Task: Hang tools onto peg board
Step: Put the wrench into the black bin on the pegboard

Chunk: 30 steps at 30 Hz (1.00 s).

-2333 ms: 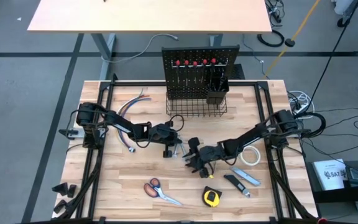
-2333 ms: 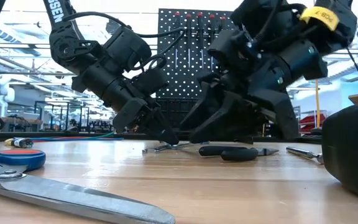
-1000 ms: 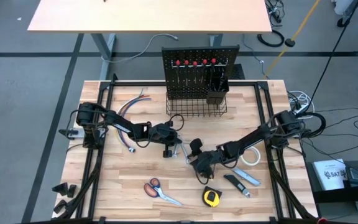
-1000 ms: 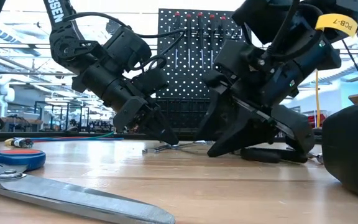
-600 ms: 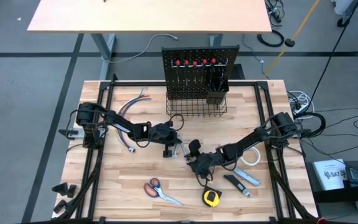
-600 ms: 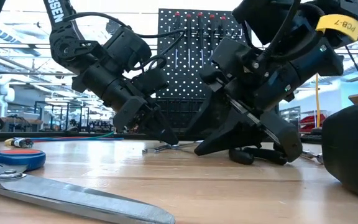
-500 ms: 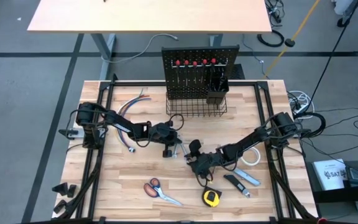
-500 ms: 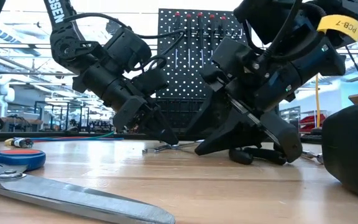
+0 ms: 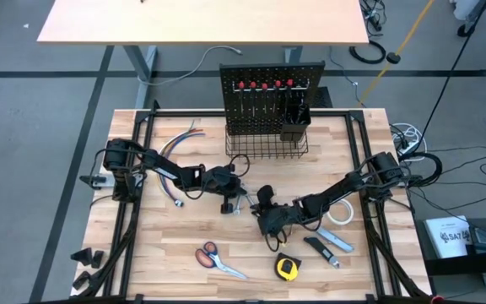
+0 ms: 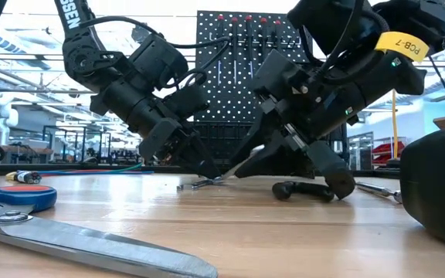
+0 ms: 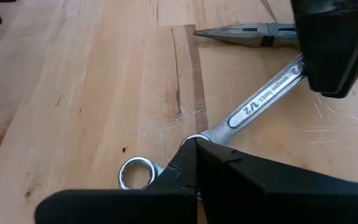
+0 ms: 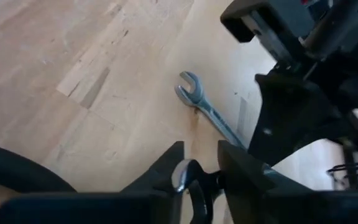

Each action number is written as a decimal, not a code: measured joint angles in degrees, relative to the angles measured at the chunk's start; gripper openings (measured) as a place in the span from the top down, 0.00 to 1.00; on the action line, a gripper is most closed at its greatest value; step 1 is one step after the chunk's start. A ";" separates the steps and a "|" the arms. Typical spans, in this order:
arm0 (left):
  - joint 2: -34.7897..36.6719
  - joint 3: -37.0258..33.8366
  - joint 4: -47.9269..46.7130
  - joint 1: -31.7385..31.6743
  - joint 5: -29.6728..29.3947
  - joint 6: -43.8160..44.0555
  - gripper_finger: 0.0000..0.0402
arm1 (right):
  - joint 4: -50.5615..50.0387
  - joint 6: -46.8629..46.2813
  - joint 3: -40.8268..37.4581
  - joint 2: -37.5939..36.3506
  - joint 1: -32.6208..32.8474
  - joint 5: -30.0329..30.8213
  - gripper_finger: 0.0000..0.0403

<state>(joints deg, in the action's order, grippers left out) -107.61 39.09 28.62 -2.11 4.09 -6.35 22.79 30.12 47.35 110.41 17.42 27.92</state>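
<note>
Tools lie scattered on the wooden table [image 9: 167, 253], and the nearest ones sit along the lower edge of the high view: the orange-handled scissors [image 9: 216, 260] at lower centre-left, the yellow tape measure [image 9: 287, 268] just right of them, then the utility knife [image 9: 332, 245] and the white tape roll [image 9: 339, 212] toward the right. These look untouched, simply waiting their turn.

Farther up, at the middle of the frame, both arms meet over the same patch of table. The right gripper [image 9: 266, 218] is tipped low with its jaws narrowing around the end of a silver wrench; in the right wrist view the curved metal end sits between the fingers [image 12: 169, 163], so it seems to be closing for a lift, though whether the grip is firm I cannot tell. The left gripper [image 9: 236, 198] is fully closed with its fingers holding the ring end of that wrench, whose other end is raised toward the right gripper. The pliers' nose [image 11: 241, 32] lies just beyond the wrench in that view.

At the upper centre stands the peg board [image 9: 270, 97], upright with a wire basket [image 9: 264, 145] at its base, several tools already hanging. Coloured wires [image 9: 178, 143] lie at its left.
</note>
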 joint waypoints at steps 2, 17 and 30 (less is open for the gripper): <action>0.00 0.00 -0.02 0.00 -0.01 -0.19 1.00 | 0.06 1.17 0.00 0.02 0.06 0.50 0.84; 0.63 -0.07 1.33 0.46 -2.77 -1.77 0.87 | 3.08 3.99 -0.42 -3.88 3.04 9.57 0.99; 9.21 -1.40 -0.19 0.63 -4.37 -1.59 0.67 | -7.52 -14.55 -0.26 -14.01 3.30 11.32 1.00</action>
<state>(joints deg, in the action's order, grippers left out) -98.40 37.69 28.43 -1.48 -0.27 -7.94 15.27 15.57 47.09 96.40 20.72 39.24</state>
